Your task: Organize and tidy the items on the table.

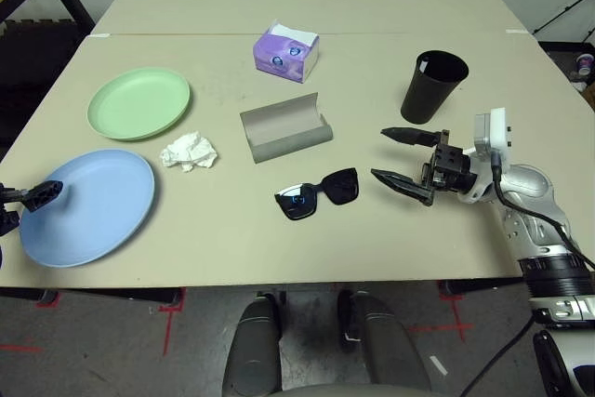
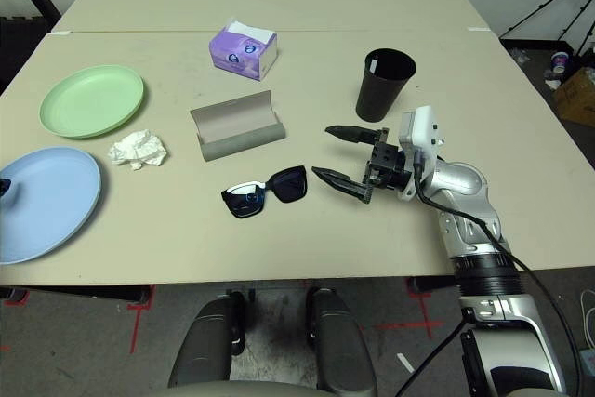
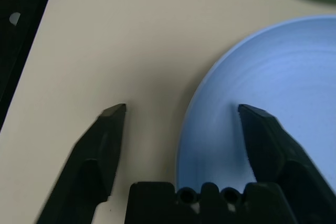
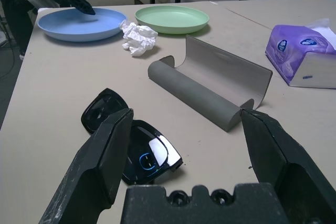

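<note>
The grey glasses case (image 1: 285, 127) lies open in the middle of the beige table (image 1: 372, 62), its lid standing up, and there is nothing inside it. The black cup (image 1: 433, 86) stands upright to the right of the case, near the far side; its inside is dark and I cannot tell if something is in it. The pale green plate (image 1: 139, 102) is on the left part of the table and carries nothing, and the pale blue plate (image 1: 88, 206) lies nearer to the front edge, apart from the green one, also bare. A crumpled white tissue (image 1: 190, 151) lies between the two plates and the case, touching none of them. The black sunglasses (image 1: 317, 193) lie folded in front of the case, with a blue reflection in one lens. A purple tissue box (image 1: 286, 51) with a white tissue coming out stands beyond the case, close to the seam line of the table. The right gripper (image 1: 403, 157) hangs just to the right of the sunglasses and in front of the cup, pointing toward the left, its two black fingers spread wide and holding nothing. The left gripper (image 3: 181, 109) is at the left rim of the blue plate, mostly cut off in the head views; in the left wrist view its fingers are spread apart, one over the plate and one over the bare table, with the rim between them, and I cannot tell if they touch it.
</note>
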You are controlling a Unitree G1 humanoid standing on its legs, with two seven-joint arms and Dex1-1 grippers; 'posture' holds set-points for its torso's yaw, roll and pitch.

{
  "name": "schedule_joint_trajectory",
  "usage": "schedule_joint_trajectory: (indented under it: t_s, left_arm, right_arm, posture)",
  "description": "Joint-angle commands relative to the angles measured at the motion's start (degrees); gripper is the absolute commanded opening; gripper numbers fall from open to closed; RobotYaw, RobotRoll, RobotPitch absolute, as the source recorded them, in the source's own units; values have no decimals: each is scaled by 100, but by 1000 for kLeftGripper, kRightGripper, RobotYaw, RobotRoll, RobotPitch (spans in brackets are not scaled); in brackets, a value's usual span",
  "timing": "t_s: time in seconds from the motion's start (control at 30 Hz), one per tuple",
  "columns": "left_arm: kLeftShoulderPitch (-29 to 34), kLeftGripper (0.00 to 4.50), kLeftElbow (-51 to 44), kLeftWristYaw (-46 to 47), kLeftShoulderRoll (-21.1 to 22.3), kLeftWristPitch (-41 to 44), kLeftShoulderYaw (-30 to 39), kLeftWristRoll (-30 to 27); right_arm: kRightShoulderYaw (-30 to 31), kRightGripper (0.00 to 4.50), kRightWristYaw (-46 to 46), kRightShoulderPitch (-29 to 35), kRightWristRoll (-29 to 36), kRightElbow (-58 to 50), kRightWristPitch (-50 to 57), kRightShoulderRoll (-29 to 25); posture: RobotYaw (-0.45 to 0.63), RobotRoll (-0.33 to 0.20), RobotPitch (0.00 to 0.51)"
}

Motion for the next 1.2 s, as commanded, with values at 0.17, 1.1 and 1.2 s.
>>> schedule_joint_trajectory:
  t_s: [0.17,1.1,1.2]
  left_arm:
    - [247,1623,262,-56,56,105,-36,110]
    - [-199,21,121,-400,174,153,-170,66]
    - [-193,21,157,-485,220,146,-232,110]
  right_arm:
    - [62,4500,-47,34,60,-204,112,-41]
    - [102,4500,-143,126,60,-415,250,-21]
    - [104,4500,-143,127,62,-419,252,-19]
  posture:
    - [-24,0,177]
    - [-25,0,178]
    - [-29,0,181]
